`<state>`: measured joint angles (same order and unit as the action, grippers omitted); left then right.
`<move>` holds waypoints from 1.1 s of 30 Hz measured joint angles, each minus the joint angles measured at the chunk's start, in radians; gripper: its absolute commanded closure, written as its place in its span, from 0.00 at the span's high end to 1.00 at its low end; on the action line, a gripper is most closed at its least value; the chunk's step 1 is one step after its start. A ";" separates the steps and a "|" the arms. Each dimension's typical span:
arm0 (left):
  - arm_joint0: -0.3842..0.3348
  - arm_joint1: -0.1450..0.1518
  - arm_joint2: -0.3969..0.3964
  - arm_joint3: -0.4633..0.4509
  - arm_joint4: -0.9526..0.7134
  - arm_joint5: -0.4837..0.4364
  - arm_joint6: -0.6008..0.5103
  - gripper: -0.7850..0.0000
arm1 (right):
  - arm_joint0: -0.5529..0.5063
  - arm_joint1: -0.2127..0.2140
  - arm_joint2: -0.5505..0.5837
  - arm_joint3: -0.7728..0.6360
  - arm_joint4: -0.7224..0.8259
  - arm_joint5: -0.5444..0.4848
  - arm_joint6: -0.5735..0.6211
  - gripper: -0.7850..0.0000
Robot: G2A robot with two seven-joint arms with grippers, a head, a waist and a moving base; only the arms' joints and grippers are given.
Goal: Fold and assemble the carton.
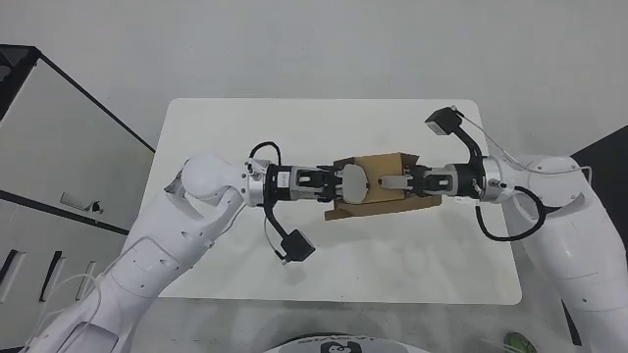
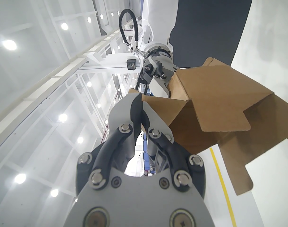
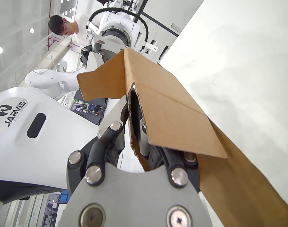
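- Two claws are clenched on the carton (image 1: 377,168): the left claw (image 2: 139,108) on a flap edge, the right claw (image 3: 132,106) on the opposite wall.
- The carton is held between them, over the desk (image 1: 245,137).
- The body is judged partly opened; flaps are left unfolded.
- Plain brown faces are seen; no writing is made out on them.

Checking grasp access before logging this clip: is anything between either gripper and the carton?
Nothing visible does. The left gripper and right gripper each pinch an edge of the carton from opposite ends, over the table.
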<state>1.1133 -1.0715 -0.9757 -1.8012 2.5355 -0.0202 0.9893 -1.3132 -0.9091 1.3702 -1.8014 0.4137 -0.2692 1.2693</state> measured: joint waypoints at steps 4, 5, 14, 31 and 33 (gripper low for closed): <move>-0.002 -0.001 0.007 -0.002 -0.002 -0.001 -0.001 0.00 | -0.002 0.000 -0.007 -0.010 0.002 0.002 0.000 0.00; -0.003 -0.001 0.008 -0.002 -0.003 -0.001 -0.001 0.00 | -0.002 0.000 -0.007 -0.012 0.002 0.003 -0.001 0.00; 0.008 0.007 -0.023 -0.008 -0.010 -0.003 -0.010 0.00 | -0.015 0.004 0.022 0.004 0.046 0.001 -0.020 0.00; 0.081 0.017 -0.073 -0.019 -0.072 0.026 -0.066 0.00 | -0.054 0.006 0.067 -0.003 0.129 -0.032 -0.030 0.00; 0.087 0.021 -0.079 -0.025 -0.052 0.016 -0.062 0.00 | -0.058 0.006 0.068 -0.006 0.134 -0.033 -0.034 0.00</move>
<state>1.1999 -1.0506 -1.0544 -1.8260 2.4837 -0.0040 0.9273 -1.3710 -0.9028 1.4382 -1.8076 0.5478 -0.3022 1.2356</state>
